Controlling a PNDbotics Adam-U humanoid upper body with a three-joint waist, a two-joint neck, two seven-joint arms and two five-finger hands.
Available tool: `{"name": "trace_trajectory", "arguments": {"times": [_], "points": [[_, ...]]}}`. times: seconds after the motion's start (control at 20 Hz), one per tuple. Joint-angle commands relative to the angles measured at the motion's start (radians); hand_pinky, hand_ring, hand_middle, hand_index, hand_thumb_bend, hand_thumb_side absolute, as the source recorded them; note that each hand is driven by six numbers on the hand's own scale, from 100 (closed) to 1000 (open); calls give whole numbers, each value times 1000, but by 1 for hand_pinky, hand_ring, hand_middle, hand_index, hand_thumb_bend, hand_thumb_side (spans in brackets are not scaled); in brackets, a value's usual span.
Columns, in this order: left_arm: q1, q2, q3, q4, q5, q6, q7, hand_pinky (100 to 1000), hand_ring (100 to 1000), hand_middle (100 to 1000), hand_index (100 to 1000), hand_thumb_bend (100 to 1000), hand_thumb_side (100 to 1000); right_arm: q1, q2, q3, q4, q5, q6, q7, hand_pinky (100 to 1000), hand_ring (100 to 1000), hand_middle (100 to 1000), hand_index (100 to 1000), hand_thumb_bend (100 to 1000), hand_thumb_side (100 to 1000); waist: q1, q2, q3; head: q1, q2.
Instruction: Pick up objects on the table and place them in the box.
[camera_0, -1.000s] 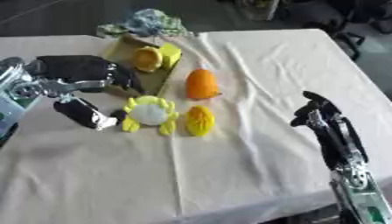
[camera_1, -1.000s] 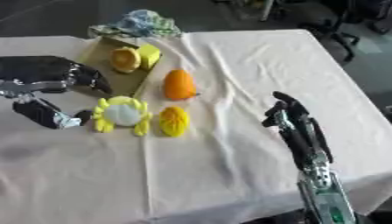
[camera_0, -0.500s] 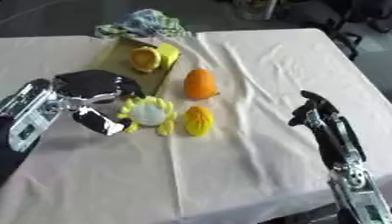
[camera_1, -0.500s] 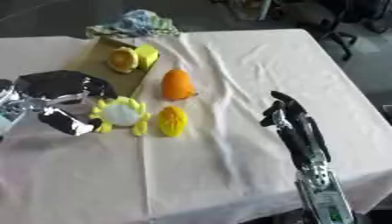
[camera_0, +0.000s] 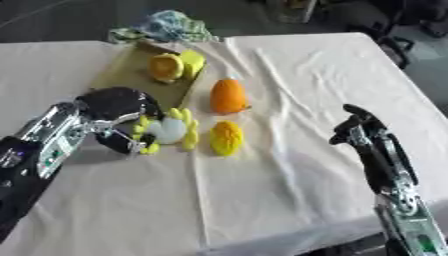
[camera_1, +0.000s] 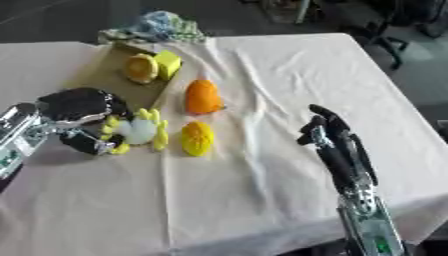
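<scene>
The left hand (camera_0: 118, 107) has its fingertips over the left part of a white-and-yellow toy (camera_0: 166, 131), with the thumb's tip at the toy's left side; the fingers curve toward it, but whether they have closed on it cannot be told, since the hand's bulk hides the contact. The toy lies on the cloth just right of that hand, white at its centre with yellow lobes around it. Just right of the toy is a yellow ridged piece (camera_0: 226, 138), and beyond that, farther from the hand, an orange fruit (camera_0: 228, 96). The box (camera_0: 136, 75), a shallow tan tray, sits just beyond the hand, its near edge close to the knuckles; it holds a round yellow-orange item (camera_0: 164, 67) and a yellow-green block (camera_0: 192, 63), with a crumpled cloth (camera_0: 166, 26) at its far end. The right hand (camera_1: 325, 131) hangs well apart at the right, fingers loosely bent and holding nothing. The step in hand looks like the grasp of the toy. Next the fingers need to close round it, lift it clear of the cloth, and carry it the short way forward over the box's near edge before releasing, without nudging the ridged piece beside it.
</scene>
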Motion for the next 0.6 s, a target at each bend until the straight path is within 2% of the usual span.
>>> {"name": "trace_trajectory", "arguments": {"times": [0.05, 0.15, 0.3, 0.35, 0.5, 0.6], "points": [[-10, 12, 25, -8, 8, 21, 68, 453, 297, 328, 615, 100, 171, -6, -14, -2, -9, -2, -1, 1, 555, 497, 503, 848, 100, 598, -11, -6, 0, -1, -3], [-10, 15, 41, -19, 26, 44, 117, 404, 244, 254, 554, 100, 173, -6, -13, -3, -9, -2, -1, 0, 555, 497, 503, 848, 100, 598, -11, -6, 1, -2, -3], [-8, 20, 49, -36, 51, 69, 157, 401, 240, 249, 549, 100, 173, -6, -13, -4, -10, -2, -1, -1, 555, 497, 503, 848, 100, 598, -11, -6, 0, -2, -3], [-12, 22, 70, -51, 70, 87, 176, 385, 211, 213, 515, 100, 187, -6, -13, -4, -10, -2, -1, -1, 555, 498, 503, 848, 100, 600, -11, -6, 1, -3, -3], [-28, 27, 111, -85, 114, 143, 196, 398, 214, 217, 522, 100, 196, -5, -12, -4, -9, -2, 0, -1, 556, 497, 503, 847, 100, 601, -11, -6, 1, -4, -3], [-47, 14, 136, -67, 129, 179, 188, 411, 219, 222, 529, 100, 205, -4, -12, -3, -9, -3, 0, 0, 556, 498, 503, 847, 100, 601, -11, -7, 0, -5, -3]]}}
